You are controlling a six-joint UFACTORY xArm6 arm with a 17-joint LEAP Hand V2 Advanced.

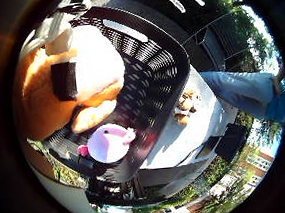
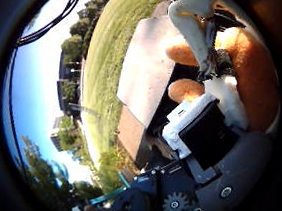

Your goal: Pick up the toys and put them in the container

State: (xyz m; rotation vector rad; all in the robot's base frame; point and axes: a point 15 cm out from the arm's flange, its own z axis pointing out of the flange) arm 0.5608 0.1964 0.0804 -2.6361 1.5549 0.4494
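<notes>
A large orange and white plush toy [image 1: 75,77] fills much of the little finger side palm view, close to my palm and over the black slatted basket [image 1: 159,70]. My right hand [image 2: 194,126] is shut on it: white and black fingers [image 2: 194,25] curl across the plush [image 2: 249,76] in the thumb side palm view. A pink and white toy [image 1: 109,141] lies in the basket near its rim. A small brown and white toy [image 1: 187,103] lies on the white table [image 1: 180,133] beside the basket.
The white table [image 2: 144,71] stands outdoors on grass [image 2: 112,42]. A person's blue-clad limb [image 1: 247,92] reaches in beside the table. Trees and buildings stand farther off.
</notes>
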